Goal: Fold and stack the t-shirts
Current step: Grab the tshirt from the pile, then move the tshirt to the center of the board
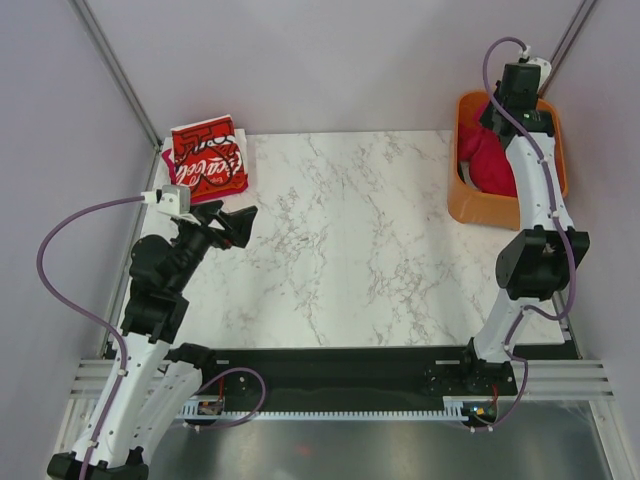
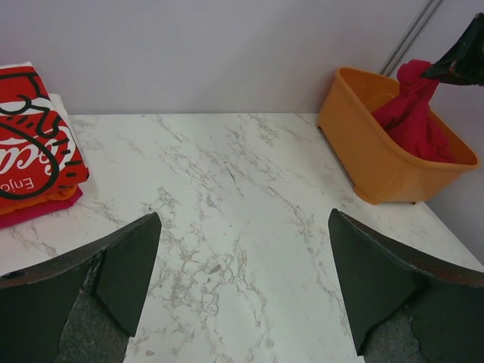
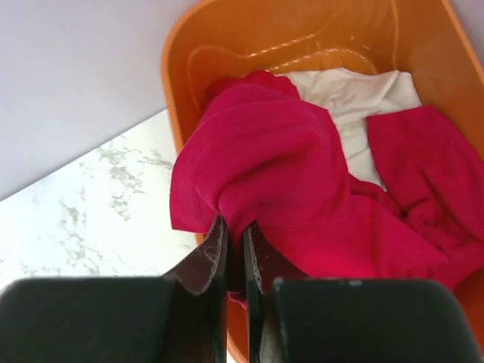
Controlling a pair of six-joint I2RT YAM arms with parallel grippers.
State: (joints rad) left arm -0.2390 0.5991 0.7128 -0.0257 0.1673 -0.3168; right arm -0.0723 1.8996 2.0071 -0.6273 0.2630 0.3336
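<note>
Right hand [image 3: 235,231] pinches the crimson t-shirt [image 3: 280,166] above the tub [image 3: 249,41].

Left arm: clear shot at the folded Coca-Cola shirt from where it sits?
Probably yes: the Coca-Cola shirt lies just ahead and left of the open left hand, with only marble table between them.

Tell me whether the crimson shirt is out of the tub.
Mostly in. The right gripper pinches a raised fold of the crimson shirt; the rest lies inside the orange tub.
</note>
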